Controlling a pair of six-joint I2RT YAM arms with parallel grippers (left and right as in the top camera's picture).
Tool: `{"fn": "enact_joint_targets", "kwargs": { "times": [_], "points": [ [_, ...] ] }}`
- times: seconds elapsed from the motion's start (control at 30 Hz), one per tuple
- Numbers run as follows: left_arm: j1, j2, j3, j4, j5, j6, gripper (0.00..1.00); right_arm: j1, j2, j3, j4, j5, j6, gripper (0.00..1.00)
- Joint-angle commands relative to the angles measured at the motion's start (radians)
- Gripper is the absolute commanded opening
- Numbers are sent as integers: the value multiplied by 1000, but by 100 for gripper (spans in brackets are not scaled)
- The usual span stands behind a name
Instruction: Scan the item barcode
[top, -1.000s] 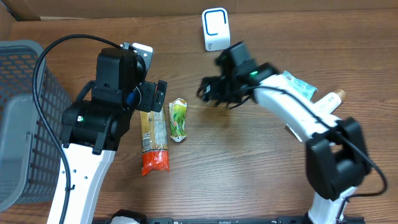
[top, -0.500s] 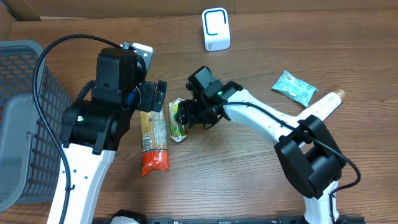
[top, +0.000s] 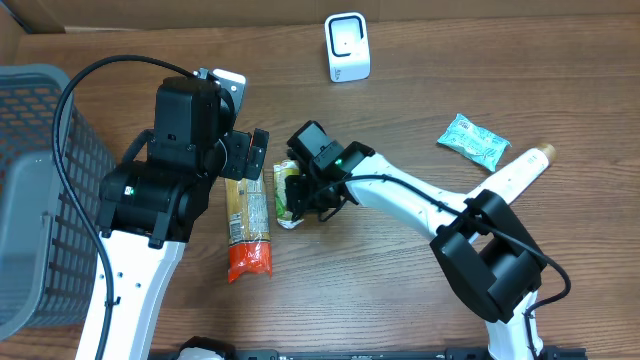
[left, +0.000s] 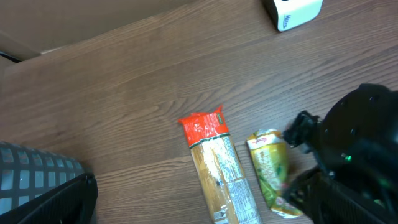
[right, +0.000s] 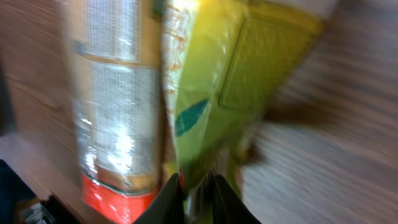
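Observation:
A green pouch (top: 287, 190) lies flat on the wooden table beside a long pasta pack with a red end (top: 247, 225). My right gripper (top: 302, 198) is down at the pouch's right edge. In the right wrist view its jaws (right: 194, 199) are nearly together, with the edge of the green pouch (right: 230, 93) pinched between them. My left gripper (top: 248, 155) hangs open above the top of the pasta pack (left: 217, 180), holding nothing. The white scanner (top: 347, 47) stands upright at the back of the table. A barcode shows on the pasta pack.
A grey mesh basket (top: 40, 200) fills the left edge. At the right lie a teal packet (top: 472, 138) and a white tube (top: 522, 168). A cardboard wall runs along the back. The right arm's links stretch across the table's middle.
My right arm has swept left from near the scanner down to the green pouch, and its jaws have closed on the pouch's edge. The left arm has not moved.

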Motion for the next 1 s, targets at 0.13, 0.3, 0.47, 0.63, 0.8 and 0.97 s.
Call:
{"fn": "enact_joint_targets", "kwargs": {
  "times": [0.13, 0.3, 0.47, 0.63, 0.8, 0.97],
  "points": [
    [5, 5, 8, 1, -10, 16, 100, -158, -23, 22, -199, 10, -119, 27],
    [5, 5, 8, 1, -10, 16, 100, -267, -22, 21, -290, 18, -213, 52],
    [5, 5, 8, 1, -10, 16, 100, -298, -27, 35, -298, -40, -352, 66],
    [5, 5, 8, 1, -10, 16, 100, -224, -34, 106, -291, -15, -414, 82],
    [5, 5, 8, 1, -10, 16, 100, -81, -34, 126, -225, 212, -413, 100],
    [5, 5, 8, 1, -10, 16, 100, 22, -15, 126, -214, 418, -415, 100]
  ]
}}
